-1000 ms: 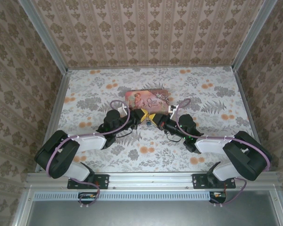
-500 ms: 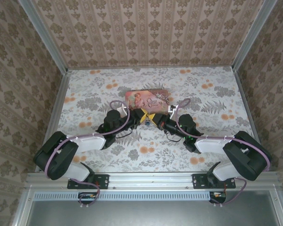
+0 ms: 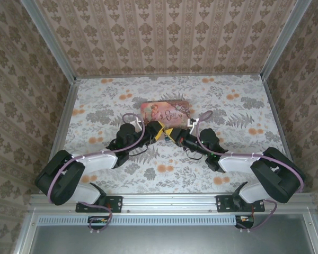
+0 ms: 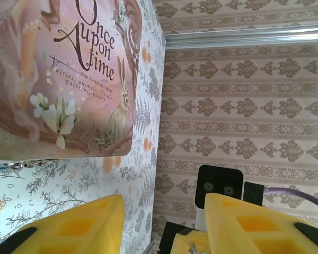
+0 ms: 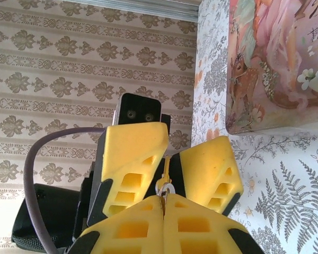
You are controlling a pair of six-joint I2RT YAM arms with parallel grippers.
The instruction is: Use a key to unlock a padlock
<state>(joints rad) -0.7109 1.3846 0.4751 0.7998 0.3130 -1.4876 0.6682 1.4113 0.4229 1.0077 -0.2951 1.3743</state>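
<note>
Pinching a small silvery metal loop (image 5: 164, 188) between the pads of the right gripper (image 5: 164, 201), pressed flat together, the loop poking out just past the tips. Not managing to tell whether that loop belongs to the padlock or the key: too tiny, the rest buried in the pinch. Pointing its long axis straight out from those tips, along the line joining the two arms, toward the gap of the left gripper (image 5: 169, 161). Spreading that left pair apart, flanking the piece and seemingly touching nothing. Placing all this about mid-table (image 3: 95, 106), just on the near side of the pink tin (image 3: 166, 112), away from every table edge. Judging the right arm nearer, being the one gripping; any coming pull or turn probably running along that shared axis.
</note>
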